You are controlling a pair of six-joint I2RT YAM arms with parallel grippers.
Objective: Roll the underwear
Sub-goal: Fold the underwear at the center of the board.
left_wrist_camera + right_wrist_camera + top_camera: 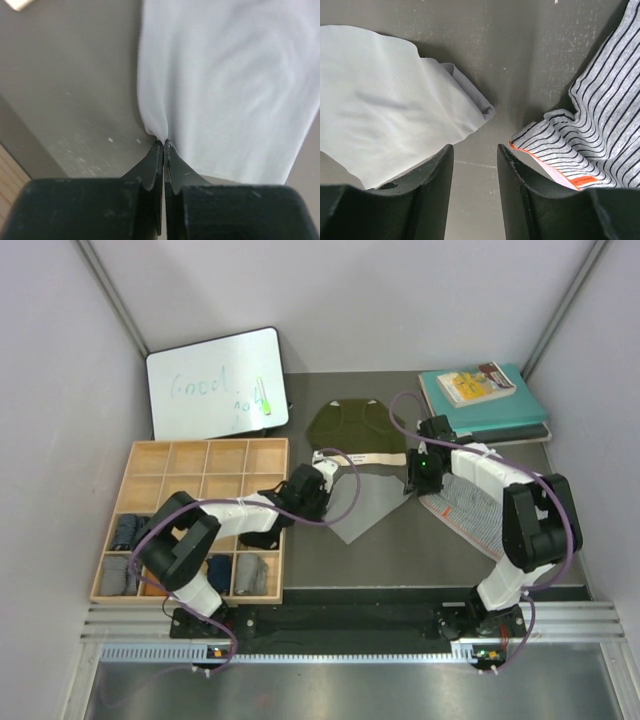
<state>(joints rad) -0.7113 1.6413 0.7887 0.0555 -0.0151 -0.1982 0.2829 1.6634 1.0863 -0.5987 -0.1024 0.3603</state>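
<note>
The light grey underwear (365,502) lies flat in the middle of the table. My left gripper (318,480) is shut on its left edge, and the cloth (230,90) puckers right at the closed tips of that gripper (163,143). The olive green underwear (355,428) with a cream waistband lies just behind it. The striped grey-and-white underwear (468,510) lies to the right, partly under the right arm. My right gripper (418,476) hangs open over bare table, between a corner of the grey underwear (395,120) and the striped underwear (600,135). Nothing is between the fingers of this gripper (475,150).
A wooden compartment tray (200,455) stands at the left, with rolled cloth items in its near cells. A whiteboard (215,385) leans at the back left. Teal books (490,400) are stacked at the back right. Grey walls close in both sides.
</note>
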